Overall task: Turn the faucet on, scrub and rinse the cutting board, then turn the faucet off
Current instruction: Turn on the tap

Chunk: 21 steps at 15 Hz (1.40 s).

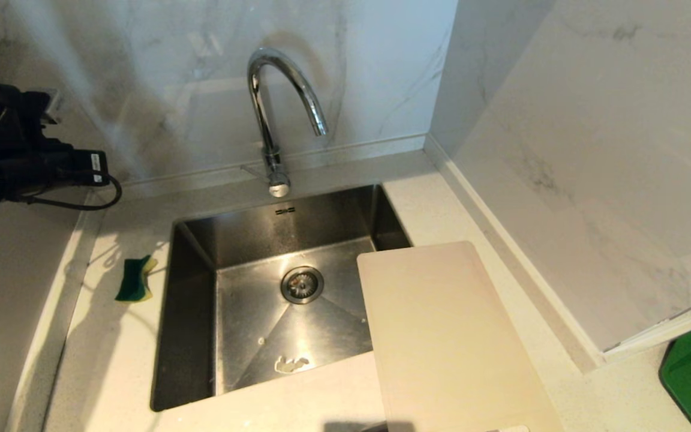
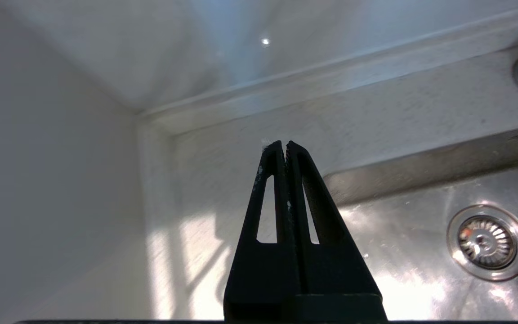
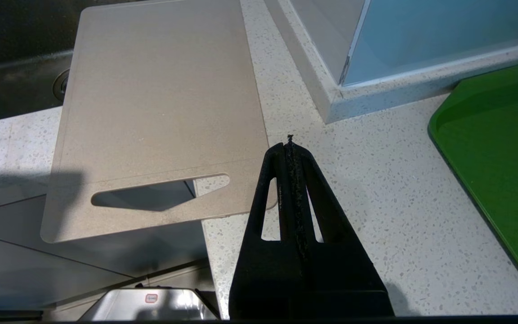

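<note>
Your left gripper point(image 2: 285, 145) is clenched on nothing, well left of the faucet point(image 1: 273, 114). Closed fingers may slip off its thin lever. The cutting board point(image 1: 441, 336) overhangs the sink point(image 1: 186, 312), so a bump could tip it.

Faucet point(image 1: 273, 114) behind sink point(image 1: 189, 312), cutting board point(image 1: 441, 336) overlapping its right edge

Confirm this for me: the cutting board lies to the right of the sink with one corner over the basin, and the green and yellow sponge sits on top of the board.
Not quite. The sponge lies on the counter left of the sink, not on the cutting board; the head view shows it. The rest holds.
</note>
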Motion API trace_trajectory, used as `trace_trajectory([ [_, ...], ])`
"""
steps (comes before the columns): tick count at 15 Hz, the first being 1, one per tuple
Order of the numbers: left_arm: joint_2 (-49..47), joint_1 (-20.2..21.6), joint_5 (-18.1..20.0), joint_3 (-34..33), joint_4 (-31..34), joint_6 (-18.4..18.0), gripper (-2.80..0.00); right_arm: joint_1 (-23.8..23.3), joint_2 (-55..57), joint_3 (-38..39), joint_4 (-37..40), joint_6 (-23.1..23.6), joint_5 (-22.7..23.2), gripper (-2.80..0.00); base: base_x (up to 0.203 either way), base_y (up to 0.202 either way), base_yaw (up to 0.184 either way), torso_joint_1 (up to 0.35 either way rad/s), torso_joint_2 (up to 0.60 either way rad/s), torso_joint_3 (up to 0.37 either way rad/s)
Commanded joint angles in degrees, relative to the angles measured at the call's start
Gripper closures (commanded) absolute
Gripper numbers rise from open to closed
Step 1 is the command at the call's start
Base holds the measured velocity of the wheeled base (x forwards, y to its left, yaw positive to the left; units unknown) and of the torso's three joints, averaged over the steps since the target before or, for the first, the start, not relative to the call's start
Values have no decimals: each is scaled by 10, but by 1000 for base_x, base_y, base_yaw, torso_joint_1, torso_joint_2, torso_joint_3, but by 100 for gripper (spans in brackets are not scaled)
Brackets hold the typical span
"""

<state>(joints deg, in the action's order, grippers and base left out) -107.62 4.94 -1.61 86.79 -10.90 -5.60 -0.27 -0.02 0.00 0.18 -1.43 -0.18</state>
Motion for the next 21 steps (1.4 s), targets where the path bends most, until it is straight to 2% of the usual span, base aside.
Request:
trace_trajectory([
  [1,-53,-24,-9,66,34,1,0,0,0,0,0,0,0,0,0,0,0,0,0,0],
  [8,-143,-94,-123,239,82,0,0,0,0,0,0,0,0,0,0,0,0,0,0,0],
  [15,-115,-164,-190,241,84,1,0,0,0,0,0,0,0,0,0,0,0,0,0,0],
  [20,-99,-218,-207,244,98,0,0,0,0,0,0,0,0,0,0,0,0,0,0,0],
  [21,-101,-220,-207,244,98,1,-280,0,0,0,0,0,0,0,0,0,0,0,0,0],
])
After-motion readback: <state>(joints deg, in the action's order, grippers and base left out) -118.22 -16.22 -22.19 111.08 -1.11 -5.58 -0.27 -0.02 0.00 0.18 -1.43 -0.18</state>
